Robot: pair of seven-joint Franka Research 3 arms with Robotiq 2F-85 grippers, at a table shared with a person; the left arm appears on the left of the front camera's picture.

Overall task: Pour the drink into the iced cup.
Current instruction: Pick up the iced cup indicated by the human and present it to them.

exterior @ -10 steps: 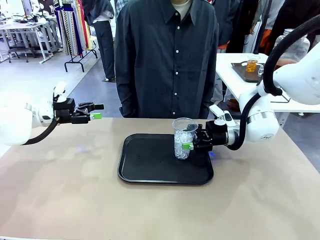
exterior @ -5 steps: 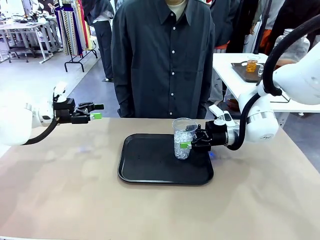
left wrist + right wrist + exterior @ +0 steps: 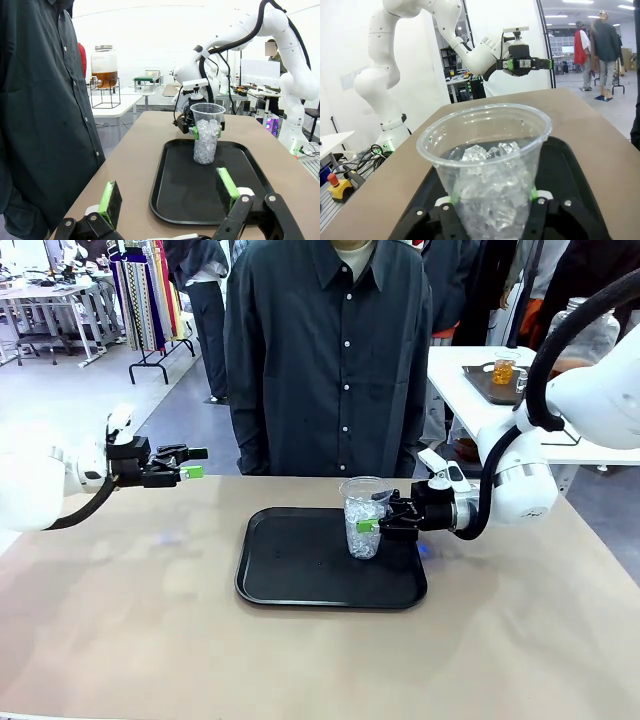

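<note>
At the middle of the surface (image 3: 120,640), toward the far edge, lay the black tray (image 3: 300,580), and on its right part the iced cup (image 3: 363,525) stood upright, long axis vertical, mouth open upward. My right gripper (image 3: 375,525) came in level from the right edge and was clamped on the cup's wall about halfway up, a green pad on either side. Toward the far left corner my left gripper (image 3: 195,462) hovered with its fingers apart, holding nothing, well apart from the cup. A person (image 3: 330,360) stood at the far edge. Beyond the far right corner, on a separate white table (image 3: 117,102), the drink (image 3: 104,79) sat amber in a glass dispenser (image 3: 104,62). I judged that the right arm was the nearer one to it.
</note>
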